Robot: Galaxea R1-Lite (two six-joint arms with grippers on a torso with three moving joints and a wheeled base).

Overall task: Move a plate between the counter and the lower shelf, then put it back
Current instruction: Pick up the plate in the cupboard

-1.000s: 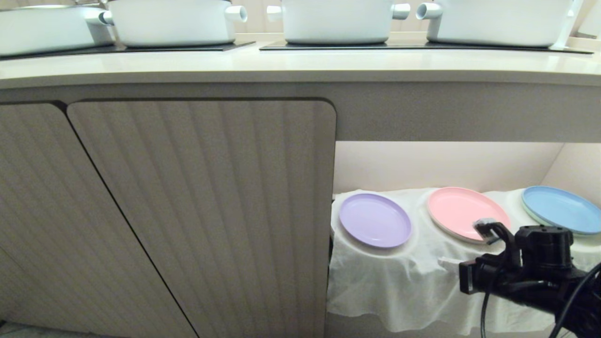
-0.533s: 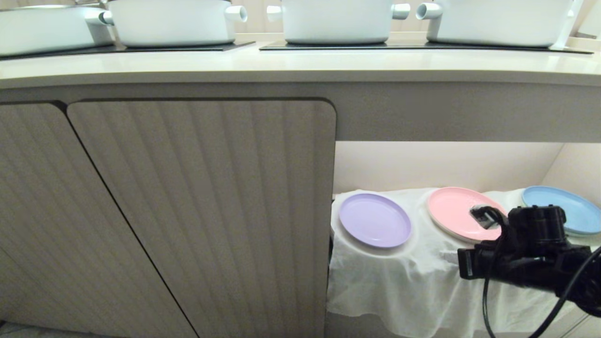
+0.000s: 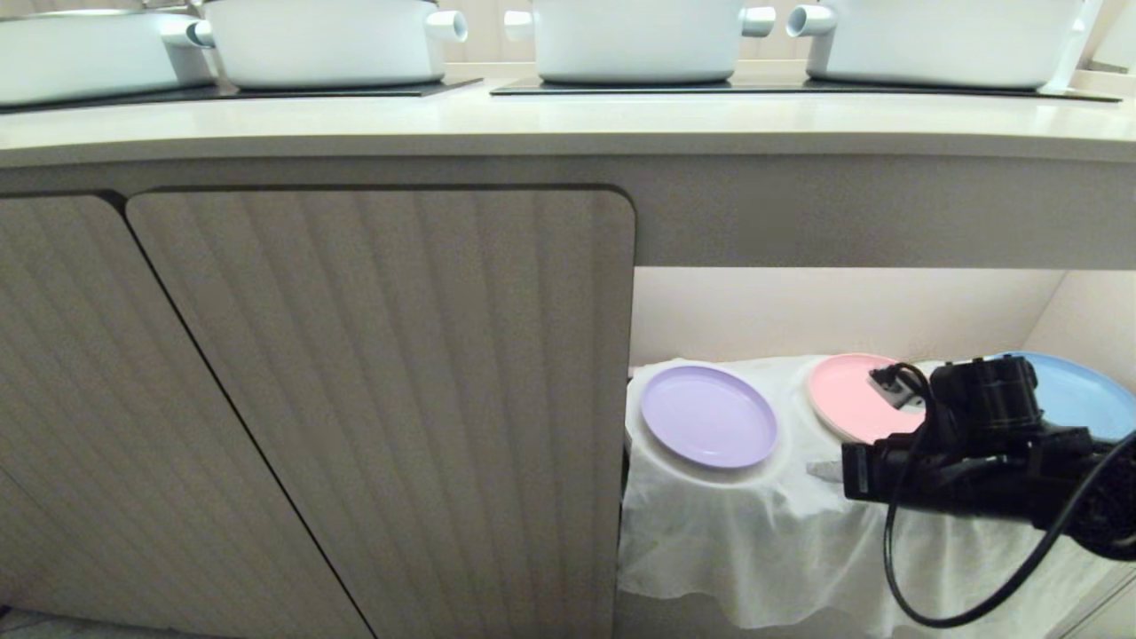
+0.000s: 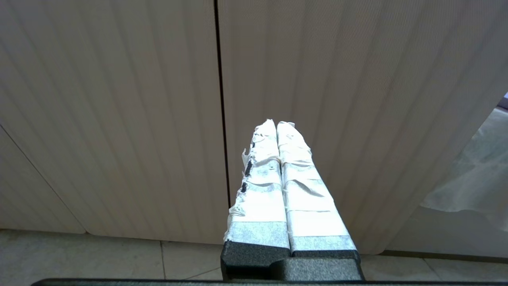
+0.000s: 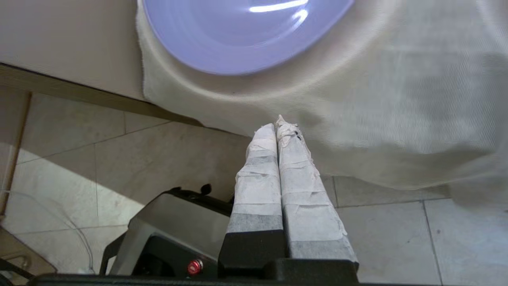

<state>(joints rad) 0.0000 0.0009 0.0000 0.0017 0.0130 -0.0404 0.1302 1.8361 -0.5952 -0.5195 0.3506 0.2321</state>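
Note:
The lilac plate lies flat on the leftmost mound of the cloth-draped lower shelf. My right gripper hovers in front of the shelf's hanging cloth, to the right of and below the plate. Its taped fingers are shut with nothing between them and point toward the plate without touching it. The beige counter runs across above the niche. My left gripper is shut and empty, parked facing the ribbed cabinet doors.
A pink plate and a blue plate share the shelf, both partly hidden by my right arm. White pots stand on the hob panels. A ribbed cabinet door borders the niche on the left. My base shows over the tiled floor.
My right arm has risen and shifted left toward the shelf, now covering more of the pink and blue plates. The lilac plate has not moved.

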